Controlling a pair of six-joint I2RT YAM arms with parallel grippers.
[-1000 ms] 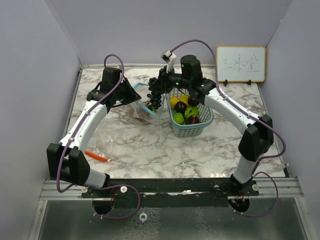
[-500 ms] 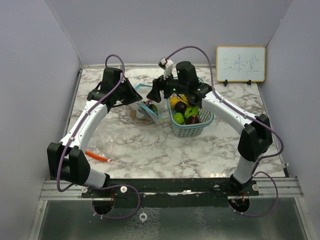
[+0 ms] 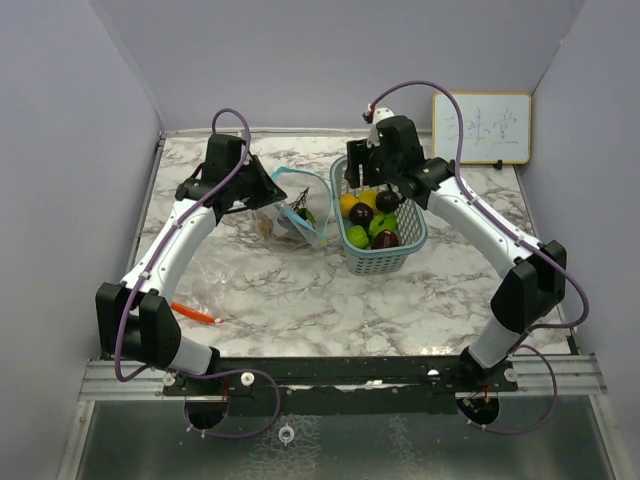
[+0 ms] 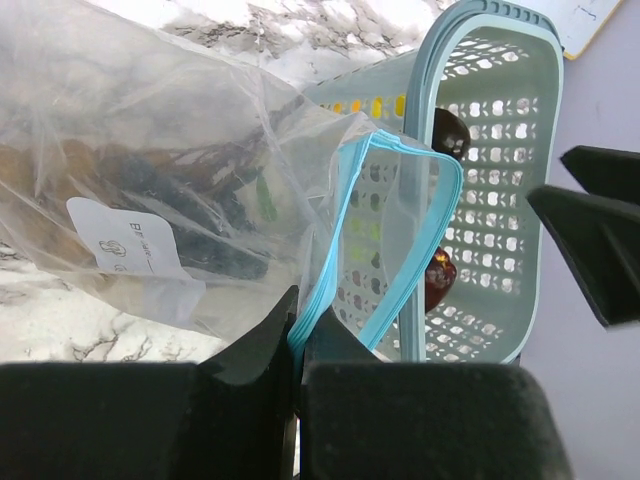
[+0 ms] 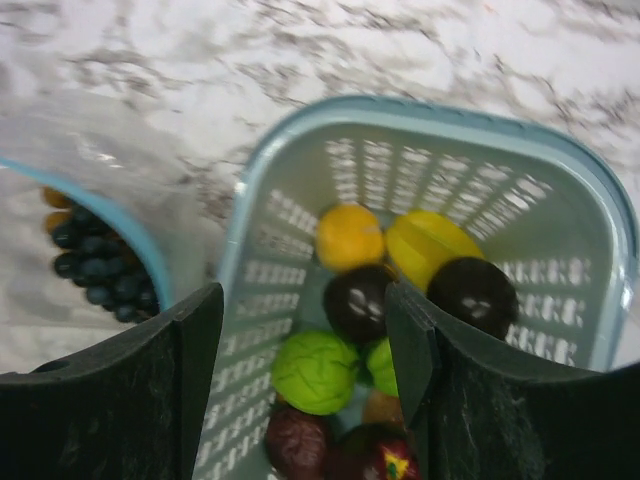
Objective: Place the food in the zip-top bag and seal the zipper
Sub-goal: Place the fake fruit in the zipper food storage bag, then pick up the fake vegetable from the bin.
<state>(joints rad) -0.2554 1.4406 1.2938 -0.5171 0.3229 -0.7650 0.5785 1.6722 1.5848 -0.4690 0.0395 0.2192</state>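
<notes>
left gripper [image 4: 297, 325] clenched on the zip-top bag [image 4: 150, 130] rim, holding the mouth open beside the teal basket [image 5: 430, 118]. right gripper [image 5: 305, 320] hangs over the basket, fingers spread, empty. vs 1 s ago: grape bunch [image 5: 95, 270] left the right gripper and is now in the bag; right arm swung back over the remaining fruits [image 3: 370, 222].

Robotics laboratory test cell. A left arm [image 3: 175, 240] and a right arm [image 3: 480, 225], both white and black, are bolted to a metal rail [image 3: 340, 372] at the near edge of a marble-patterned bench [image 3: 300, 300], which is enclosed on three sides by plain lilac panels [image 3: 70, 150]. Purple cables [image 3: 228, 115] loop over the arms, a small whiteboard [image 3: 482, 128] leans at the far right corner, and toy fruits [image 3: 357, 236] fill a mesh basket [image 3: 385, 262].
</notes>
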